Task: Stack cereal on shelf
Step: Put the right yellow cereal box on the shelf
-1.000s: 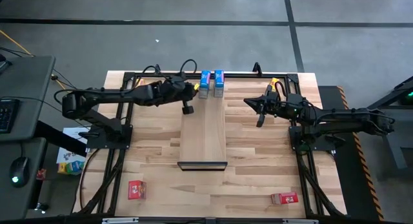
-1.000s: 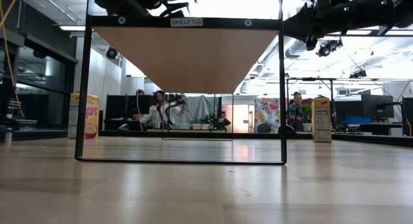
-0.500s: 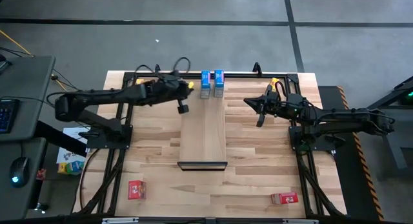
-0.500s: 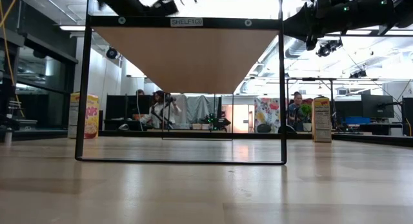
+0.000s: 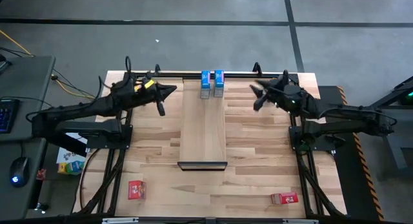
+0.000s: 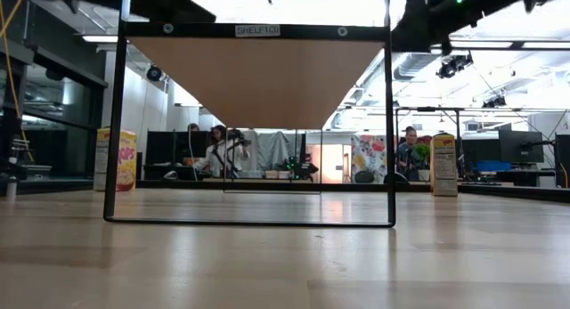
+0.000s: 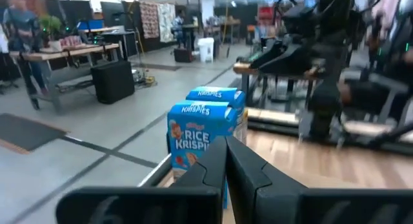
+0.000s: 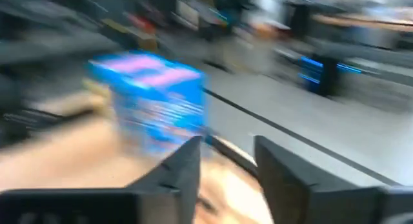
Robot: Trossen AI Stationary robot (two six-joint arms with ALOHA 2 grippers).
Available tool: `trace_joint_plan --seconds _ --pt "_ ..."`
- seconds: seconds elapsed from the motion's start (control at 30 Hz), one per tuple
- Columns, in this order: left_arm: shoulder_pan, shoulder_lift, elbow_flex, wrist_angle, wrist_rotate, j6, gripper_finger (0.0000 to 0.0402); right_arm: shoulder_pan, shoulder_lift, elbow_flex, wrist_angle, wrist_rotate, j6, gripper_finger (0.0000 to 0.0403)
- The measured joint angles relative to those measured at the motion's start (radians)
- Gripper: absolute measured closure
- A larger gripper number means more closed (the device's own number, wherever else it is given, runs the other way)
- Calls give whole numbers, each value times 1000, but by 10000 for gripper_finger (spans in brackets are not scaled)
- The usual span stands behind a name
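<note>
On the butcher-block table [image 5: 258,159], the shelf [image 5: 202,130] bears two blue cereal boxes [image 5: 211,84].

Blue cereal boxes [image 8: 151,98] smeared by motion in right wrist view, print unreadable. Right tool [image 5: 256,99] blurred in high view; finger gap shown in wrist view. Both arms cropped by top edge in low view. Lettering on red boxes [image 5: 135,189] near counter's front edge too small to read.
</note>
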Motion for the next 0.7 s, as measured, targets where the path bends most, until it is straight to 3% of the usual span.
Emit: trace_joint_plan --seconds 0.13,0.27,0.47,0.7 --pt "0 -10 -50 64 -1 -66 402 -46 71 116 -357 298 174 158" --pt "-1 -5 -57 64 -1 -106 402 -111 134 136 -587 349 480 99" --pt "-1 -4 -57 52 0 -109 402 -205 212 48 -580 423 744 71" --pt "-1 -5 -57 58 1 -106 402 -250 272 29 -511 425 824 71"
